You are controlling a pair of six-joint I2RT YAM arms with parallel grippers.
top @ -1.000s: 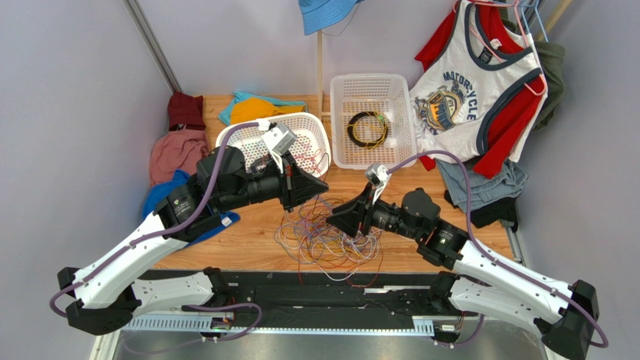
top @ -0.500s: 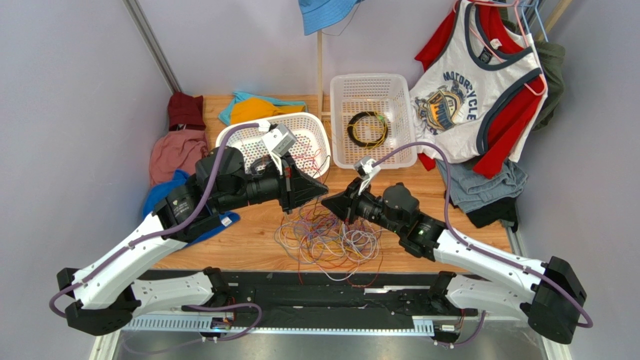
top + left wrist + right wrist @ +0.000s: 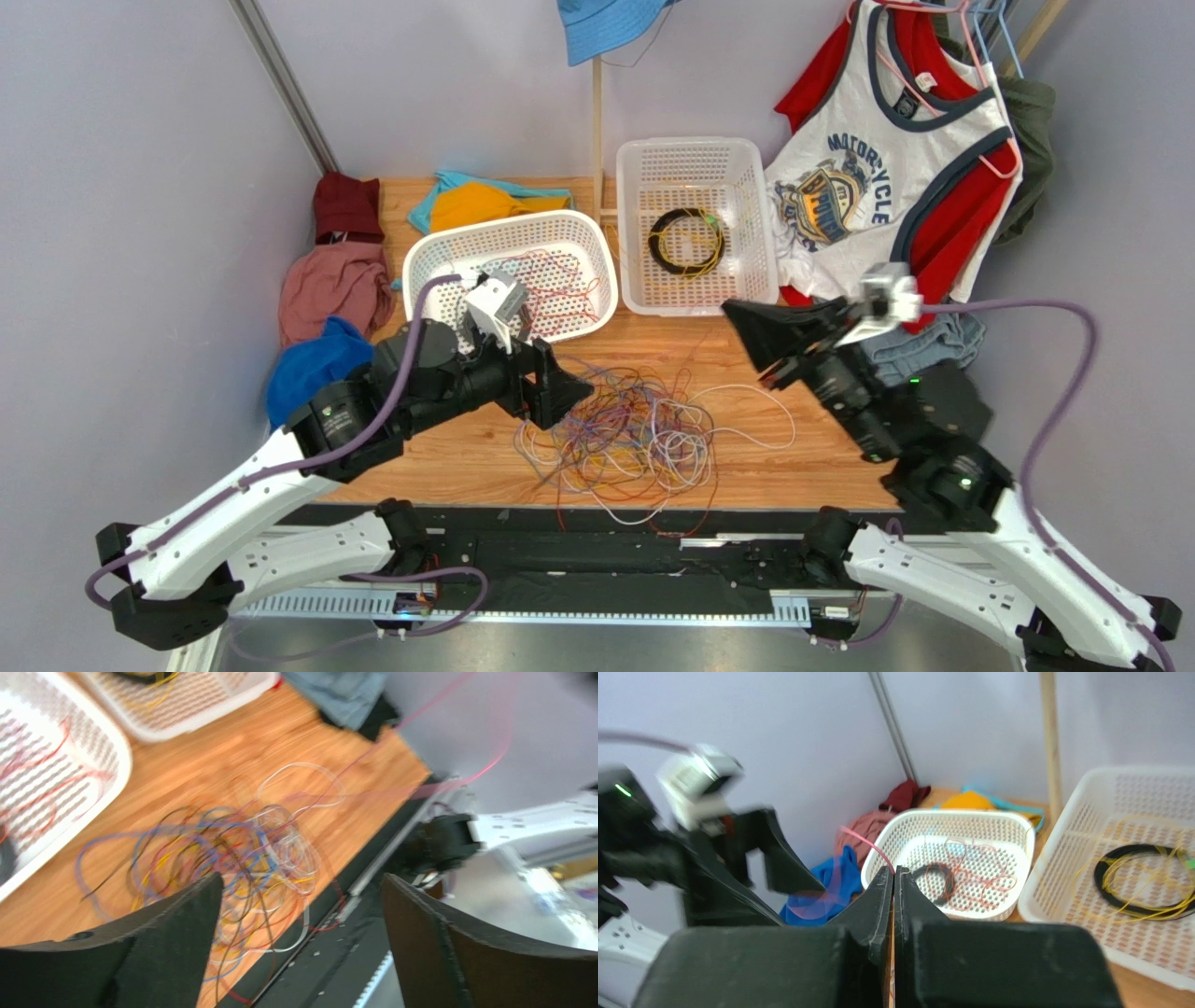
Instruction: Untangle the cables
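The cables (image 3: 617, 434) lie as a loose many-coloured tangle on the wooden table between my arms, and they also show in the left wrist view (image 3: 231, 854). My left gripper (image 3: 561, 389) hovers at the tangle's left edge, open, with nothing between its fingers (image 3: 302, 903). My right gripper (image 3: 732, 311) is raised to the right of the tangle, in front of the rectangular basket. Its jaws are shut (image 3: 893, 871) on one thin red cable (image 3: 861, 840), which arcs away from the fingertips. That red strand (image 3: 421, 721) runs in a slack, blurred loop across the left wrist view.
A rounded white basket (image 3: 421, 259) behind the left gripper holds red wire and a black coil. A rectangular white basket (image 3: 694, 147) holds a black coil with yellow wire. Clothes are piled at the left (image 3: 330, 287) and a shirt (image 3: 884, 168) hangs at the right. A black rail (image 3: 603, 539) edges the table front.
My left gripper has opened and drawn back to the left. My right gripper has shut on a red strand and swung up and right, dragging the tangle's strands rightward.
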